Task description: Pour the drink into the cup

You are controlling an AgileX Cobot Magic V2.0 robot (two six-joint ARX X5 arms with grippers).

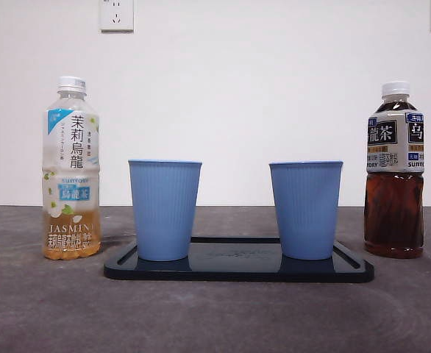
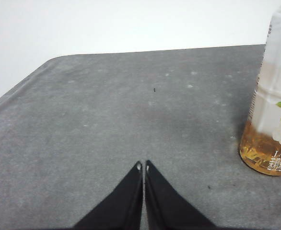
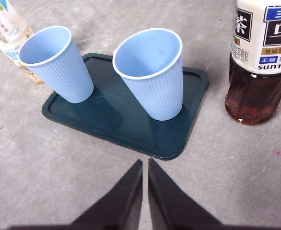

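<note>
The grey table (image 1: 215, 316) spreads under everything, with a white wall behind it. On it lies the dark tray (image 1: 237, 271), flat, and the two blue cups stand upright on it: the left cup (image 1: 164, 209) and the right cup (image 1: 305, 209), well apart from each other, both looking empty from above in my right wrist view. Off the tray's one end stands the jasmine tea bottle (image 1: 71, 169), capped, its pale amber drink low in the bottom. Off the other end stands the oolong tea bottle (image 1: 395, 173), capped too, holding dark brown tea. Both bottles rest on the table near the tray, not touching it.

My right gripper (image 3: 145, 165) hangs above the table just short of the tray's near edge, fingers pressed almost together, holding nothing. My left gripper (image 2: 144, 166) hangs over bare table with the jasmine bottle off to one side, fingers likewise closed up and empty.
</note>
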